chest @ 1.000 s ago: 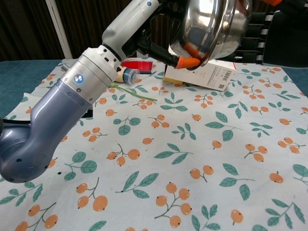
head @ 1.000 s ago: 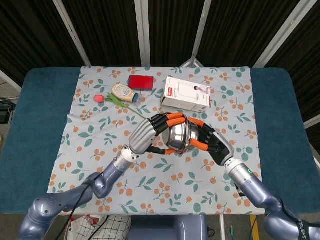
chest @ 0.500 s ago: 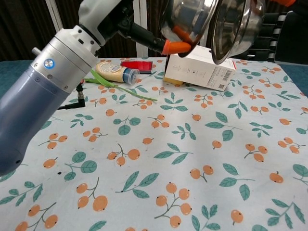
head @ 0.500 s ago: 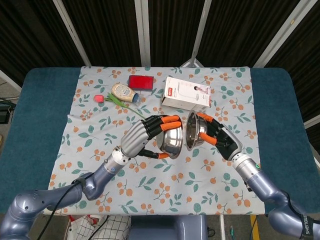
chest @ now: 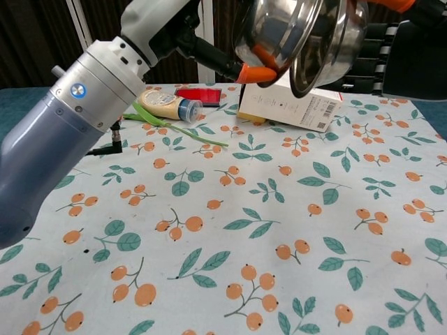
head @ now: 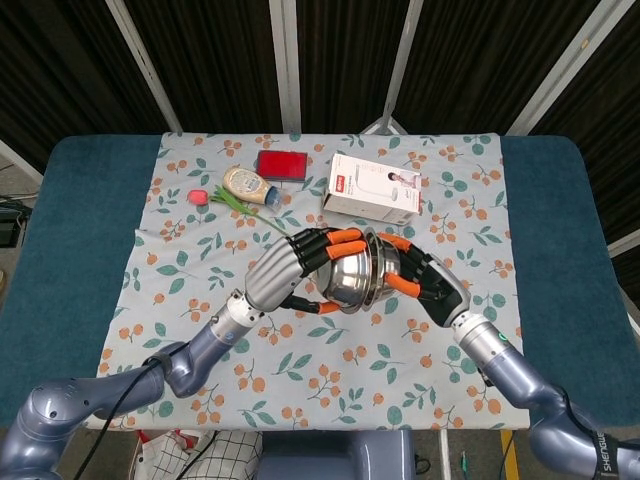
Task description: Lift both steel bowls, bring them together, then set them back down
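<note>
Two steel bowls hang in the air above the middle of the floral cloth [head: 200, 300], pressed close together. My left hand [head: 285, 270] grips the left bowl [head: 345, 278] [chest: 283, 31], its orange-tipped fingers wrapped over the rim. My right hand [head: 425, 285] holds the right bowl [head: 378, 270] [chest: 332, 49], tilted on edge against the left one. In the chest view both bowls sit at the top of the frame, the left bowl partly nested in front of the right one, and my left forearm [chest: 77, 132] fills the left side.
A white box [head: 373, 187] [chest: 297, 105] lies behind the bowls. A mayonnaise bottle [head: 247, 185] [chest: 167, 105], a red case [head: 281, 164] and a pink-tipped flower stem [head: 235, 205] sit at the back left. Teal table [head: 70, 250] borders the cloth.
The bowls, held apart half a second ago, have come back together; both hands moved inward. A second ago they were likewise touching.
</note>
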Controlling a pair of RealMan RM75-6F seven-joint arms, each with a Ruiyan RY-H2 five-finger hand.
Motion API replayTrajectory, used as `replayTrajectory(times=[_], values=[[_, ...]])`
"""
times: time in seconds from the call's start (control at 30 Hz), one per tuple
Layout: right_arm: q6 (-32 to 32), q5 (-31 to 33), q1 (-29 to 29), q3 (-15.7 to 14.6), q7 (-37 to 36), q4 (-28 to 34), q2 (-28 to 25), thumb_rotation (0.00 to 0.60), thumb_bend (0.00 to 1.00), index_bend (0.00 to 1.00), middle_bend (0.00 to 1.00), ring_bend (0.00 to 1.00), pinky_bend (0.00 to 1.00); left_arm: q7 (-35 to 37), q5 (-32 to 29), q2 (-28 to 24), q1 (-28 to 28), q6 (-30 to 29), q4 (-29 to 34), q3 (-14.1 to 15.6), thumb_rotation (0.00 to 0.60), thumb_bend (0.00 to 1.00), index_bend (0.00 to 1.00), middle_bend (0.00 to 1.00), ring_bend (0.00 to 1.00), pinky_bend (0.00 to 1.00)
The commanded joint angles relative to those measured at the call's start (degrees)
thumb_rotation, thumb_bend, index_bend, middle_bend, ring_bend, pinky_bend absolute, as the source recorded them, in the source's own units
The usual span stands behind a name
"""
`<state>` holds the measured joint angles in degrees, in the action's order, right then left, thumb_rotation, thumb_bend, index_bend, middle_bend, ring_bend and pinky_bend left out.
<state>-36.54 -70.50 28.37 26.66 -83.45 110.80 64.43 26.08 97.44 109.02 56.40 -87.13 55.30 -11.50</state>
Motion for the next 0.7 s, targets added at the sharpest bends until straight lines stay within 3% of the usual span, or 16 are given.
replayTrajectory(times=[0.03,0.43,0.7], values=[[-0.3,0.0,0.2,-0.2,0.5,1.4,0.6,0.600,0.46,1.00,0.88,0.97,1.00,0.3,0.0,0.8,0.6,0.2,-1.0,-0.2,0.600,0.40,0.48,0.68,0.54,0.70],[-1.6,0.6,0.2,-1.0,3.4,4.2,0.9,0.600,0.46,1.00,0.88,0.97,1.00,1.1,0.2,3.8,1.6,0.2,-4.4,0.1,0.600,0.40,0.48,0.68,0.54,0.70],[-2.0,1.1,-0.4,-0.6,3.1,3.0,-0.1,0.600,0.46,1.00,0.88,0.97,1.00,0.1,1.0,2.8,1.2,-1.1,-3.6,0.7,0.600,0.40,0.48,0.69,0.54,0.70]])
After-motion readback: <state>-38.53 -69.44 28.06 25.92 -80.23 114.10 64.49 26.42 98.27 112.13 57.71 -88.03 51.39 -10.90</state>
